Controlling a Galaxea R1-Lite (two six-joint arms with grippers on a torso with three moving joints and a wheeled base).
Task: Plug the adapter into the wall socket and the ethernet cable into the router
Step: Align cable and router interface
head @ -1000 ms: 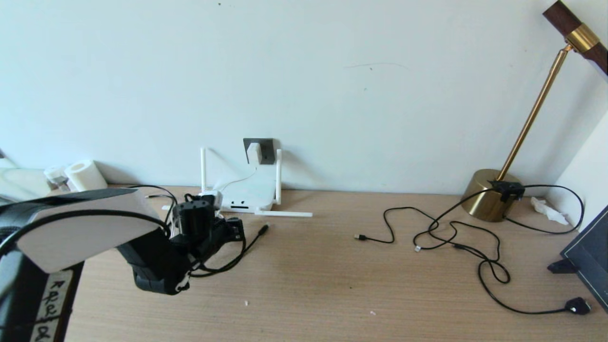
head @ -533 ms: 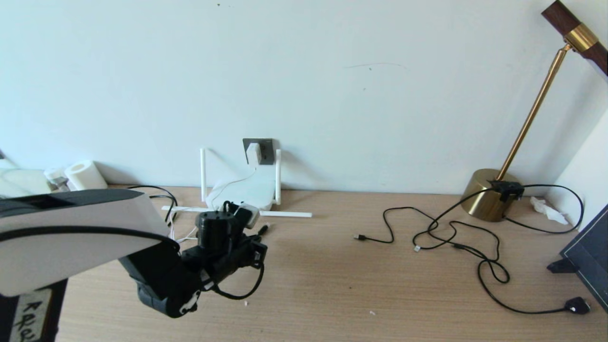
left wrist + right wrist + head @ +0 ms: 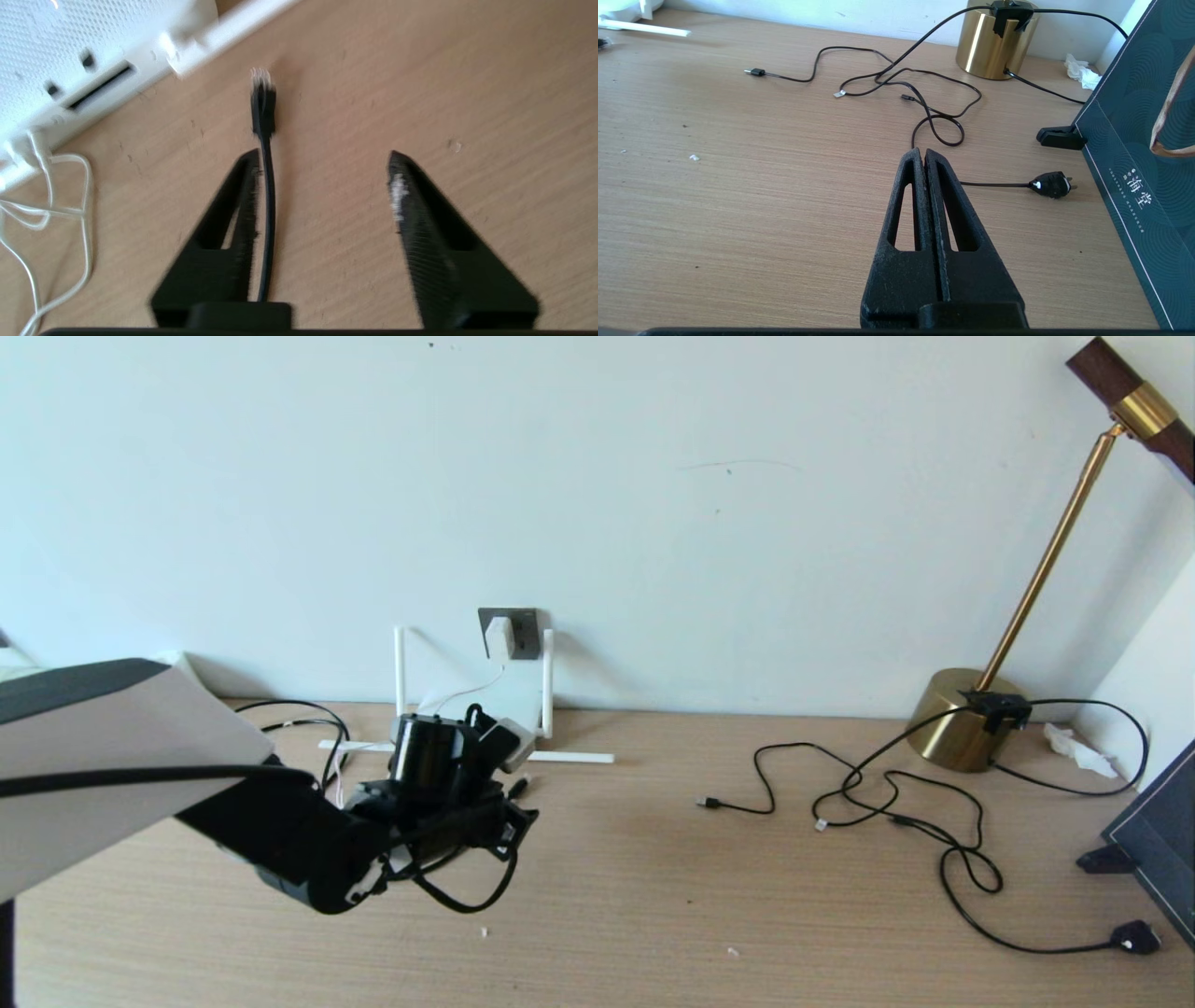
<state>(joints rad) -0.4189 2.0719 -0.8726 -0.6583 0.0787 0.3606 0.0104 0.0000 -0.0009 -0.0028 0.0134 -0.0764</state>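
Note:
The white adapter [image 3: 499, 637] sits plugged into the dark grey wall socket [image 3: 521, 631]. Below it the white router [image 3: 547, 683] lies on the desk, partly hidden by my left arm. My left gripper [image 3: 509, 817] [image 3: 322, 156] hovers low over the desk in front of the router's port edge [image 3: 93, 88], its jaws open. The black ethernet cable [image 3: 263, 107] runs between the fingers, close along one finger [image 3: 243, 205], and its clear tip lies on the wood a little short of the router. My right gripper [image 3: 922, 151] is shut, holds nothing, and stays low over the desk to the right.
A brass lamp base [image 3: 962, 721] stands at the back right, with thin black cords [image 3: 887, 803] looping across the desk to a flat black plug [image 3: 1134, 938]. A dark box [image 3: 1158, 840] leans at the right edge. The router's thin white cord [image 3: 46, 210] lies beside my left gripper.
My left arm has swung to the right and turned toward the router. Its jaws were not on the ethernet cable and now stand open, with the cable loose between them.

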